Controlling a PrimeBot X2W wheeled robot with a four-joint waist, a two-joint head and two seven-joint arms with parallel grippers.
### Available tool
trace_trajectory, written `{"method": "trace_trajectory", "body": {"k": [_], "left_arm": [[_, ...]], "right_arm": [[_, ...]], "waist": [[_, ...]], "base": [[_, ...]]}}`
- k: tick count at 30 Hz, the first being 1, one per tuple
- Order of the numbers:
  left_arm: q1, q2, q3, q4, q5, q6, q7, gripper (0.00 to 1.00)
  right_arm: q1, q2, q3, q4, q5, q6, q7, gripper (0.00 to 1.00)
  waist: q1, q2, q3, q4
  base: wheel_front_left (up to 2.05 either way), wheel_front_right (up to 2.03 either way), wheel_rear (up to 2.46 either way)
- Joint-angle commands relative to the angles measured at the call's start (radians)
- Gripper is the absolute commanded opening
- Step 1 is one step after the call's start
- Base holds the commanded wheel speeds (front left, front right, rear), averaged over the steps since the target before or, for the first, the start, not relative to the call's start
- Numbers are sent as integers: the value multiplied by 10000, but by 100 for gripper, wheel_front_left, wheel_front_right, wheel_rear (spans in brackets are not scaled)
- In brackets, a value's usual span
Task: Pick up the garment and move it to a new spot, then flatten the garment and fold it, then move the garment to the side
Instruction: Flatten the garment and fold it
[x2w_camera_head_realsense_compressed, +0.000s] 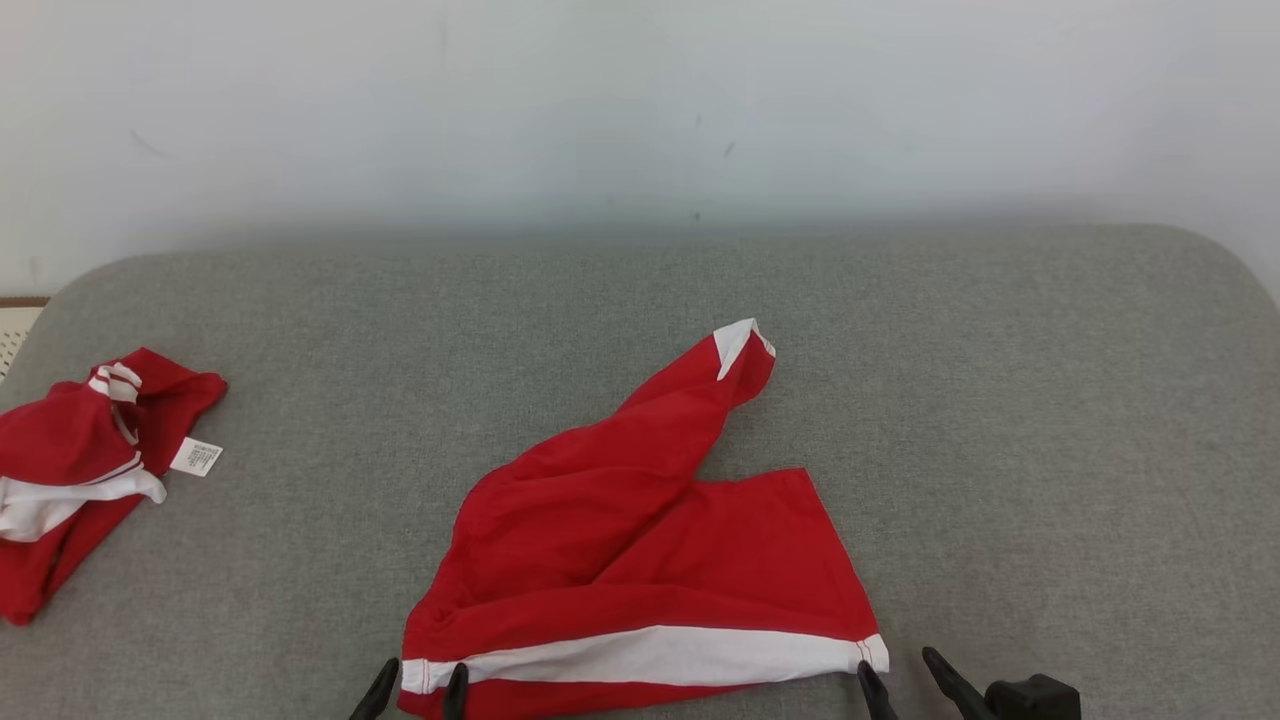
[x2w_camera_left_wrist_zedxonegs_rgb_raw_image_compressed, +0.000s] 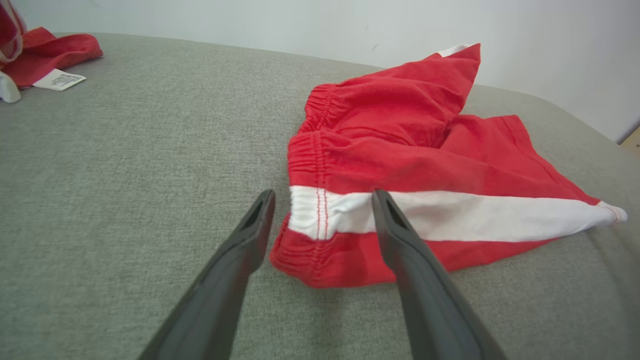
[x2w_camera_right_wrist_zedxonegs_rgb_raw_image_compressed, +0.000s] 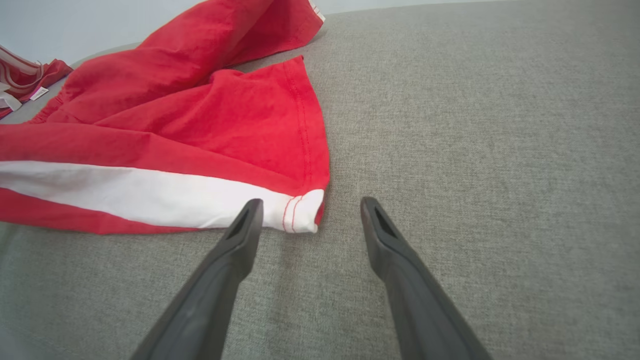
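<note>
Head view: red shorts (x2w_camera_head_realsense_compressed: 640, 540) lie crumpled on a grey cushion (x2w_camera_head_realsense_compressed: 1000, 400), near its front edge and centre. One leg is twisted up toward the wall (x2w_camera_head_realsense_compressed: 640, 100). A white stripe (x2w_camera_head_realsense_compressed: 650, 655) runs along the near side.

The left gripper (x2w_camera_left_wrist_zedxonegs_rgb_raw_image_compressed: 322, 195) stands open, its fingers either side of the waistband corner where the stripe ends. Contact with the cloth cannot be confirmed.

The right gripper (x2w_camera_right_wrist_zedxonegs_rgb_raw_image_compressed: 311, 201) also stands open at the hem corner of the stripe, with one finger over the cloth edge and the other over bare cushion. Neither gripper holds anything.

A second garment (x2w_camera_head_realsense_compressed: 80, 470), red and white with a label (x2w_camera_head_realsense_compressed: 196, 457), lies bunched at the far left, well apart from the shorts.
</note>
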Motion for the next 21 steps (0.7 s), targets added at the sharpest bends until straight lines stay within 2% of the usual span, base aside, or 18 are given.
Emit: {"method": "trace_trajectory", "body": {"k": [1, 13, 14, 15, 17, 21], "left_arm": [[-119, 10, 5, 133, -59, -58, -47, 100], [-866, -76, -132, 1084, -224, -223, -58, 100], [-862, -83, -197, 1098, -245, -262, -58, 100], [-868, -95, -194, 1008, -283, -292, -59, 45], [-793, -88, -274, 969, -295, -317, -57, 0], [-662, -81, -299, 751, -200, -371, -60, 0]], "right_arm": [[-113, 20, 88, 114, 36, 5, -81, 100], [-1002, 245, 496, 1537, 198, 5, -472, 100], [-1051, 248, 542, 1611, 211, 5, -491, 72], [-1103, 248, 584, 1676, 242, 5, -553, 26], [-1192, 246, 687, 1831, 308, 5, -649, 0], [-1311, 252, 777, 2056, 397, 5, -810, 0]], "waist": [[0, -1, 73, 40], [0, -1, 318, 204], [0, -1, 312, 202], [0, -1, 309, 202], [0, -1, 290, 200], [0, -1, 252, 208]], "base": [[0, 0, 0], [0, 0, 0], [0, 0, 0], [0, 0, 0], [0, 0, 0], [0, 0, 0]]}}
